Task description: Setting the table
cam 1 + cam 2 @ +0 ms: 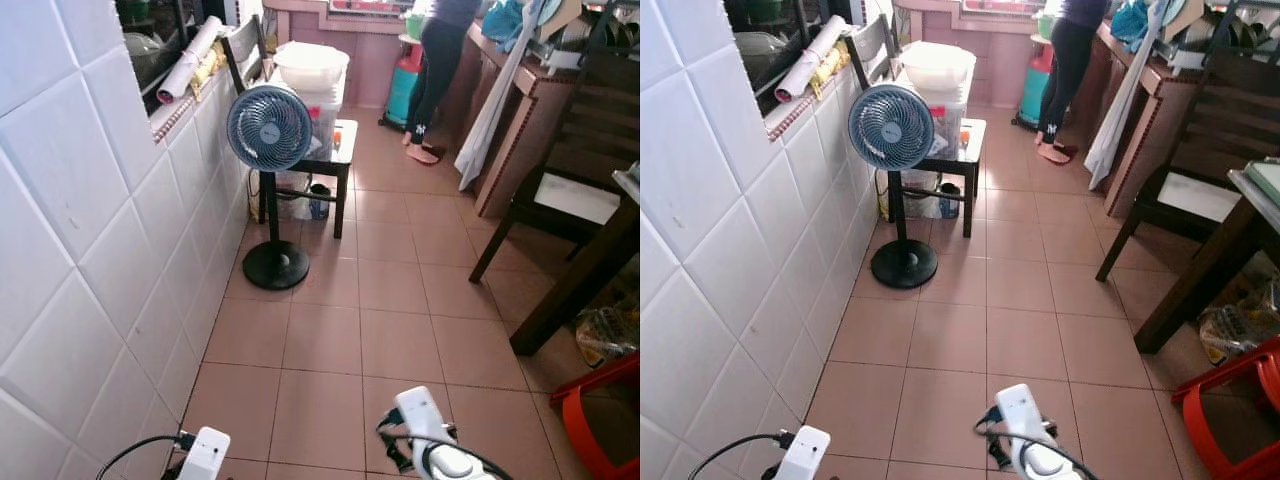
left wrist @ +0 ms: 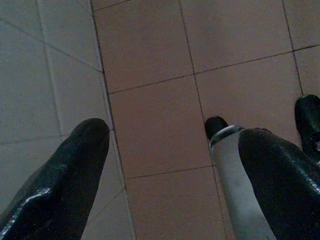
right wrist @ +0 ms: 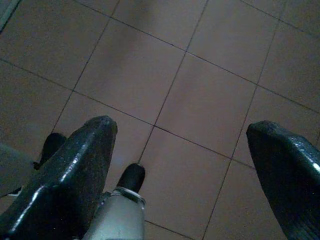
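Both arms hang low over the pink floor tiles. My left gripper (image 2: pixel 174 135) is open, with bare tile between its black fingers (image 2: pixel 75 170) and the robot's silver leg beside it. My right gripper (image 3: pixel 181 127) is open too, holding nothing, above tile joints. A dark wooden table (image 1: pixel 600 255) stands at the right edge, with a dark chair (image 1: pixel 560 190) with a white seat behind it. The white wrist housings of the left arm (image 1: pixel 205 455) and right arm (image 1: pixel 425 425) sit at the bottom of the eye views.
A white tiled wall (image 1: pixel 90 240) runs along the left. A standing fan (image 1: pixel 269 130) is ahead, with a dark chair bearing a white basin (image 1: pixel 311 66) behind it. A person (image 1: pixel 435 70) stands at the far counter. A red stool (image 1: pixel 600 420) sits at bottom right.
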{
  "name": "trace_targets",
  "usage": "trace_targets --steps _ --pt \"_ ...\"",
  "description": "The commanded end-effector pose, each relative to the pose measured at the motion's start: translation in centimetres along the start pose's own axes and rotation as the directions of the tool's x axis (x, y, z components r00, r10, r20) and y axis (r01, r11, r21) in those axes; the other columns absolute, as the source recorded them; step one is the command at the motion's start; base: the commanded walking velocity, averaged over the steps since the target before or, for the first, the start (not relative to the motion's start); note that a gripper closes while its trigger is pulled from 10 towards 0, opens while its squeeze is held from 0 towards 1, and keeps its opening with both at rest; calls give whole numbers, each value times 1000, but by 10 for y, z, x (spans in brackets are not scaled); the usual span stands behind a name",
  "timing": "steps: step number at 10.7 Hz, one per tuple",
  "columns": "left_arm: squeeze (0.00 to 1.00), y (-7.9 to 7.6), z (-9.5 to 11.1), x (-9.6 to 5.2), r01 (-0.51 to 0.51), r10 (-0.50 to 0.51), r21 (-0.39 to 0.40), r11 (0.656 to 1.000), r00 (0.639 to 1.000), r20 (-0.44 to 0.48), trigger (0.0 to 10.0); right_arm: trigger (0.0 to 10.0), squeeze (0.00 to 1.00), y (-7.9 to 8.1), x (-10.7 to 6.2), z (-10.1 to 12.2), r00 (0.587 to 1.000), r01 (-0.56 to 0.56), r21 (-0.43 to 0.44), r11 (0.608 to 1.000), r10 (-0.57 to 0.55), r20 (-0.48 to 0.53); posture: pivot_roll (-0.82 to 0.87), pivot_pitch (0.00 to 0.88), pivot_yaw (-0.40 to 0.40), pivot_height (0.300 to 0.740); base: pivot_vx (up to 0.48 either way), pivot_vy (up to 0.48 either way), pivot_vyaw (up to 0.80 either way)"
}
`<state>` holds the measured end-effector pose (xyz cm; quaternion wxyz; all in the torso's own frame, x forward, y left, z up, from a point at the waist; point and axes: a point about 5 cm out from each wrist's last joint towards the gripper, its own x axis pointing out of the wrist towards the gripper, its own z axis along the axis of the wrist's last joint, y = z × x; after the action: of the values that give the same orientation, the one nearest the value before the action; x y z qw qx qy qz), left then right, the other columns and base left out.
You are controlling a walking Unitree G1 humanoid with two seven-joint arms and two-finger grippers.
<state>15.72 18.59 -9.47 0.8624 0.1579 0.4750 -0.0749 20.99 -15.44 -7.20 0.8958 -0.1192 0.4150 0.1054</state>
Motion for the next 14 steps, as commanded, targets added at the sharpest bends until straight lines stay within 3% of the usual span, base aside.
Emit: trace_targets --steps 1,4,8,11,14 --pt "0 -1 5 1 7 -8 28 1000 1000 16 10000 10000 0 -4 0 1 1000 11 5 1000 -11 0 -54 0 -27 740 0 0 0" --pt "0 9 9 1 6 -8 66 998 1000 24 10000 10000 0 4 -3 -14 999 -23 -58 998 21 -45 -82 0 3 740 290 95 0" --pt "0 16 2 0 16 -16 92 996 1000 7 10000 10000 0 -1 -7 -30 995 -25 -41 999 21 -94 -95 0 11 740 301 334 0" --pt "0 6 6 1 29 -30 117 993 1000 7 10000 10000 0 2 -7 -32 994 -21 -40 999 17 -106 -96 0 13 740 303 369 0" --pt "0 2 6 1 30 -31 118 993 999 7 10000 10000 0 4 -7 -32 994 -29 -48 998 24 -104 -95 0 18 740 0 0 0"
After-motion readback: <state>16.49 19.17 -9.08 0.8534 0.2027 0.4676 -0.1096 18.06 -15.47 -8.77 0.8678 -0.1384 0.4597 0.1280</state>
